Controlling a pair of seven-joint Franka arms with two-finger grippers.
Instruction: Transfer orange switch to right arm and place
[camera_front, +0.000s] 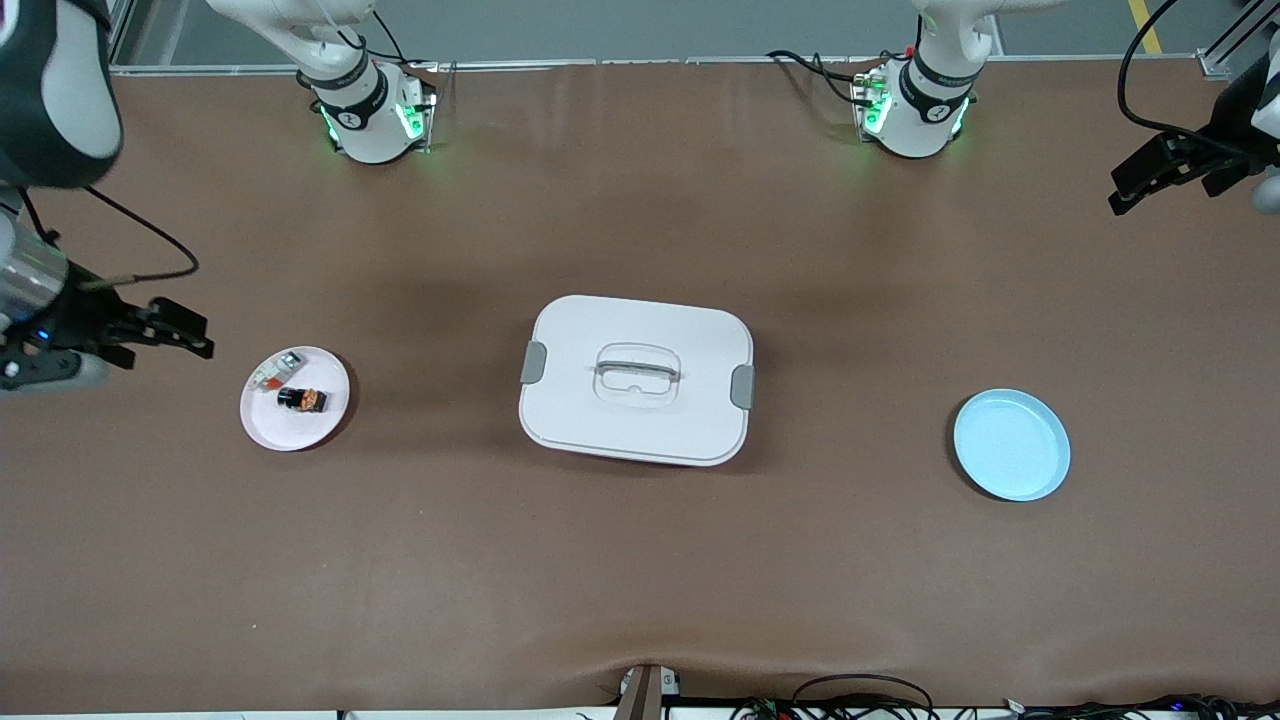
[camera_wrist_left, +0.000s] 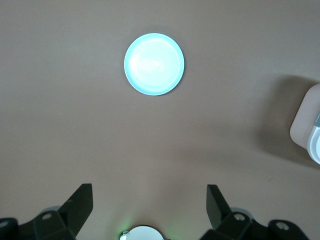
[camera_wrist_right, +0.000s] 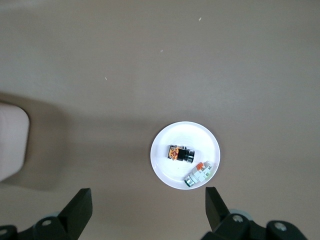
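The orange switch (camera_front: 303, 399), a tiny black block with an orange face, lies on a small white plate (camera_front: 300, 428) toward the right arm's end of the table. The right wrist view shows the switch (camera_wrist_right: 181, 154) on that plate (camera_wrist_right: 185, 134), apart from the fingers. My right gripper (camera_front: 205, 335) hangs open and empty over bare table beside the plate; the wrist view shows it (camera_wrist_right: 147, 190) with wide jaws. My left gripper (camera_front: 1113, 193) is open and empty over the left arm's end, and in its own wrist view (camera_wrist_left: 149, 188) table and part of a white robot base show between the fingers.
A whitish-silver part with a red-orange bit (camera_front: 277, 372) shares the white plate (camera_wrist_right: 199, 174). A white lidded box with grey clips (camera_front: 637, 379) sits mid-table. An empty light blue plate (camera_front: 1011, 444) lies toward the left arm's end, also in the left wrist view (camera_wrist_left: 154, 63).
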